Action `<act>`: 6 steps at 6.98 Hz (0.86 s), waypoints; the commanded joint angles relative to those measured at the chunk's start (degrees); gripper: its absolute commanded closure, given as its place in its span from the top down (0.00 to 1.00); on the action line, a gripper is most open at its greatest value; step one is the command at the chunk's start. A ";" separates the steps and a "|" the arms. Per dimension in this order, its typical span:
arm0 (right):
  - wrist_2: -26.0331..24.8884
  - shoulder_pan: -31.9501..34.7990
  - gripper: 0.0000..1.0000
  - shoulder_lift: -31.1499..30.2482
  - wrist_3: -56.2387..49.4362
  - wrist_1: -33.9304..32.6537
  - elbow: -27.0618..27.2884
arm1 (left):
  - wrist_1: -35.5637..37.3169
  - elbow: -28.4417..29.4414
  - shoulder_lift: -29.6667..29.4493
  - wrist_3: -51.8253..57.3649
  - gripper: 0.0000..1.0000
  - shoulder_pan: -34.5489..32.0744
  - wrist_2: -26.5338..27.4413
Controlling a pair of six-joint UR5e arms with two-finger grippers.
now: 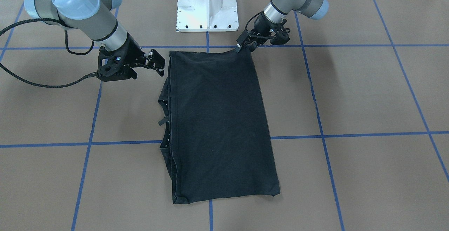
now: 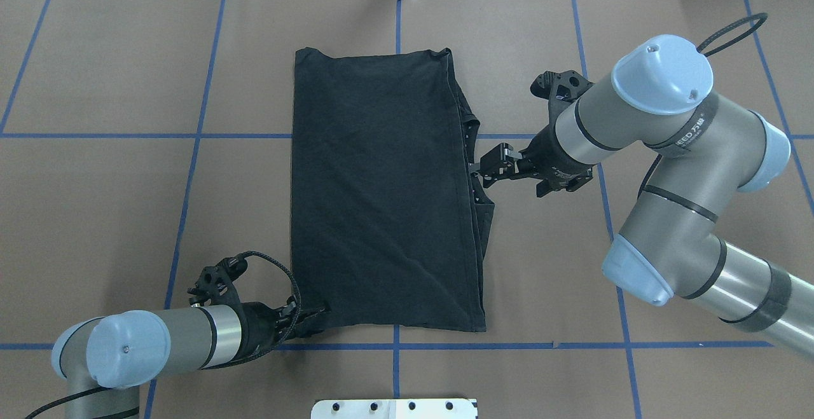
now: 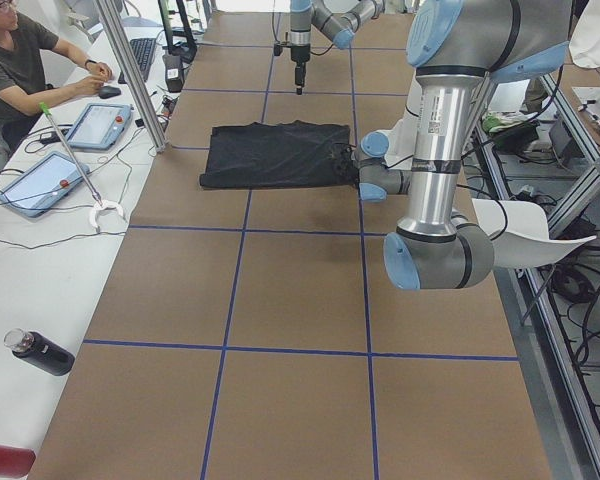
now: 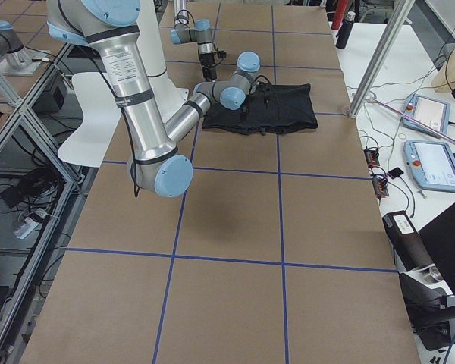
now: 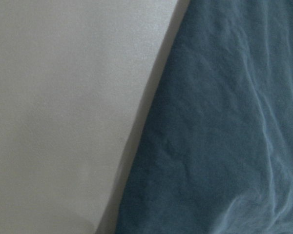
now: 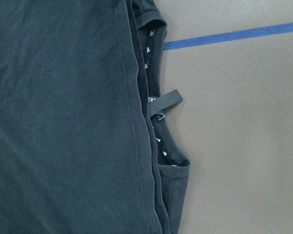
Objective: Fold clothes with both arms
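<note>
The left gripper (image 2: 316,313) sits low at the 7 o'clock corner of the T-shirt (image 2: 381,190) in the overhead view, and its tips touch the hem corner there. It is released, not clenched on the cloth. Its wrist camera shows only dark cloth very near, with bare table beside it. The left arm (image 2: 159,343) reaches in from 7 o'clock and lies low over the table (image 2: 114,228).

The right gripper (image 2: 491,166) is released, its jaws parted and holding nothing. It hangs at the shirt's 3 o'clock side, just beside the neck opening (image 6: 158,136). A small black tag (image 6: 166,102) sticks out from the collar on that side. The right arm (image 2: 661,152) comes in from 4 o'clock with a bent elbow.

The T-shirt lies flat in the middle of the table, folded to a long black rectangle, with layered edges on its 3 o'clock side. Blue tape lines (image 2: 191,136) cross the brown surface. In the front-facing view a white pedestal (image 1: 207,6) stands at 12 o'clock of the shirt.
</note>
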 commanded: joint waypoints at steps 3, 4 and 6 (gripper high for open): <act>0.00 0.00 1.00 -0.41 -0.28 0.00 0.02 | 0.08 -0.51 -0.24 0.00 0.54 0.03 0.00; 0.00 0.00 1.00 -0.41 -0.54 -0.09 -0.07 | 0.08 -0.43 -0.16 0.00 0.54 0.03 0.00; 0.00 0.00 1.00 -0.41 -0.80 -0.09 -0.16 | 0.52 -0.52 -0.24 0.09 0.52 0.03 -0.09</act>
